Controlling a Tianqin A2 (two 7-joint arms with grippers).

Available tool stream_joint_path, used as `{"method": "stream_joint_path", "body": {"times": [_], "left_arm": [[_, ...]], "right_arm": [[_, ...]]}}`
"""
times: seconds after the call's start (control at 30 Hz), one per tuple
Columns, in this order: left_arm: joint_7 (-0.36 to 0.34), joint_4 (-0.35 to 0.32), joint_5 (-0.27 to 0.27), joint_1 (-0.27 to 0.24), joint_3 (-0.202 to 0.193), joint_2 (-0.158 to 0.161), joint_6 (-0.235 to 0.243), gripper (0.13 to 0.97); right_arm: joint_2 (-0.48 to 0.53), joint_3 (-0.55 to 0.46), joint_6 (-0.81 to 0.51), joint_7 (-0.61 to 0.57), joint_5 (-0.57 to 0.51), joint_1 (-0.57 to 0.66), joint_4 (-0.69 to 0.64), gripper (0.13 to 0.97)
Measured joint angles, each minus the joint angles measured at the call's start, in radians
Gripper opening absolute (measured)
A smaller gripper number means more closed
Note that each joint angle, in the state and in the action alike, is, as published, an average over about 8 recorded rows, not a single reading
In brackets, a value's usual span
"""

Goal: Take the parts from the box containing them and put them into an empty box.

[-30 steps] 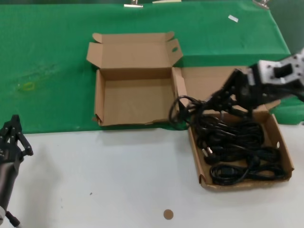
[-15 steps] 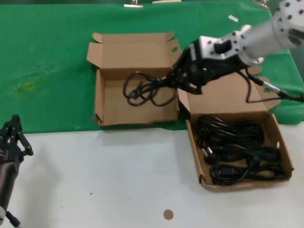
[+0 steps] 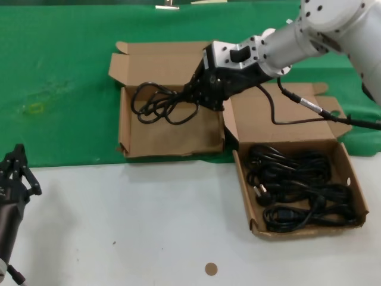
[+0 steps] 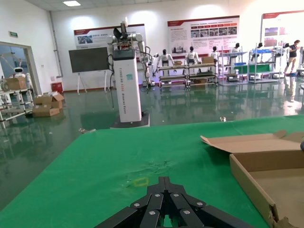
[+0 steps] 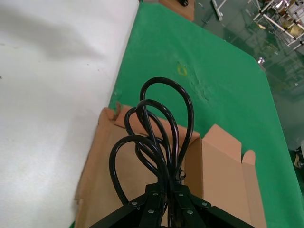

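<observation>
In the head view, the right gripper (image 3: 191,95) covers the gathered end of the cable bundle (image 3: 156,104), so you cannot see its plugs. The right arm also hides part of the empty box's (image 3: 169,136) right wall and part of the other box's (image 3: 348,179) lid. The left gripper (image 3: 18,173) is cut off by the lower left edge. In the right wrist view, the fingers cover part of the bundle (image 5: 159,137).

light: bright, even overhead | shadows: soft | blur: slight | glare: hall floor
</observation>
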Motion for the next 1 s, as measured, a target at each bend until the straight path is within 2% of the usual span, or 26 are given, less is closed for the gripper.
{"method": "stream_joint_path", "body": {"times": [0.4, 0.67, 0.8, 1.0], "left_arm": [[0.0, 0.0, 0.0, 0.0, 0.0, 0.0, 0.0, 0.144], [0.0, 0.0, 0.0, 0.0, 0.0, 0.0, 0.0, 0.144], [0.0, 0.0, 0.0, 0.0, 0.0, 0.0, 0.0, 0.144], [0.0, 0.0, 0.0, 0.0, 0.0, 0.0, 0.0, 0.144]], "right_arm": [[-0.057, 0.0, 0.085, -0.082, -0.013, 0.043, -0.163, 0.163], [-0.08, 0.016, 0.11, -0.134, 0.0, 0.067, -0.242, 0.233], [-0.097, 0.027, 0.122, -0.167, 0.009, 0.084, -0.293, 0.233], [-0.105, 0.035, 0.126, -0.184, 0.017, 0.092, -0.315, 0.339]]}}
